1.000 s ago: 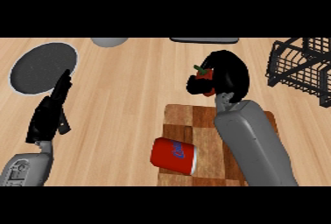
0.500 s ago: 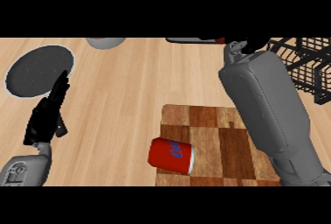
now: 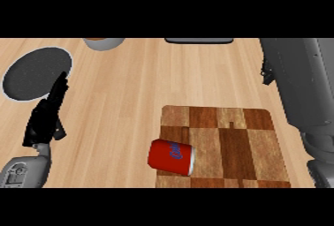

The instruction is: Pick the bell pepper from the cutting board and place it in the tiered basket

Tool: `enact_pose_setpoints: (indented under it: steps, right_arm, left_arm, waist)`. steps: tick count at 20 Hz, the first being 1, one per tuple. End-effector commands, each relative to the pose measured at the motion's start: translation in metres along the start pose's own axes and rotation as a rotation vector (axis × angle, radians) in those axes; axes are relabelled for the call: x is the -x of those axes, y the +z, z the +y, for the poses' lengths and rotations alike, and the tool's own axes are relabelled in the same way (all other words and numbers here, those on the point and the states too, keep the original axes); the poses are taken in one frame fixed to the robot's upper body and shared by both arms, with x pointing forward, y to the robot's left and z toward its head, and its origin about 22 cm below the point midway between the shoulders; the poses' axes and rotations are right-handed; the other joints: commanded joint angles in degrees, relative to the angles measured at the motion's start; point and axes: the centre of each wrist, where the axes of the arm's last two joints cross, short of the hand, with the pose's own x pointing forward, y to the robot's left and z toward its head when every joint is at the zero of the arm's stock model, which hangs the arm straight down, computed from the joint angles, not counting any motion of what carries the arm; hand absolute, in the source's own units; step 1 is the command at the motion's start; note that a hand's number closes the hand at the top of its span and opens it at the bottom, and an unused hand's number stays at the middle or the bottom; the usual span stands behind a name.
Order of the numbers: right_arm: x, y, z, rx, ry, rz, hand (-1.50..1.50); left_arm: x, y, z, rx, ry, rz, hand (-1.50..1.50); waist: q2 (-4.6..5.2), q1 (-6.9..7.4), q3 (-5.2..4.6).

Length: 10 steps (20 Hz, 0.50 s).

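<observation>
A: Fingers, left hand [image 3: 47, 118]: straight, holding nothing, resting well left of the cutting board [image 3: 222, 145]. Right hand: out of view; only the grey right forearm [image 3: 300, 88] shows, rising past the board's right edge. Cannot tell its fingers.

B: Item on the board?

A: One red can [image 3: 172, 157], lying on its side at the board's near-left part. No bell pepper on the board; it shows nowhere in view, and of the tiered basket only a small black part shows at the right forearm's left edge.

B: Beyond the board?

A: Bare wooden tabletop [image 3: 143, 79]; far left of the board, a dark round plate [image 3: 36, 75]; at the far edge, a grey bowl [image 3: 103, 43] and a dark flat object [image 3: 199, 40].

B: Handling note?

A: Judged: the pepper is likely carried off-view toward the basket. Lower it squarely over a tier, clear of the wire rim, before the fingers part.
</observation>
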Motion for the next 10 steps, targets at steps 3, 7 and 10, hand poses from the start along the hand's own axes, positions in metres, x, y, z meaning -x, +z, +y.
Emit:
enact_pose_setpoints:
  steps: [3,7,10]
  right_arm:
    - [0.02,-0.047,-0.017,-0.009,0.061,-0.03,1.5]
    - [0.064,-0.064,-0.001,0.043,0.228,-0.017,1.5]
    - [0.071,-0.076,-0.014,0.075,0.375,0.02,1.5]
  left_arm:
    - [0.001,0.004,0.009,0.016,0.007,-0.006,0.0]
    - [-0.004,0.008,-0.006,0.001,-0.006,-0.015,0.0]
    - [0.002,0.011,-0.011,0.002,0.013,-0.006,0.0]
  waist:
    - [0.17,0.56,0.01]
    - [0.26,0.49,0.02]
    - [0.14,0.29,-0.01]
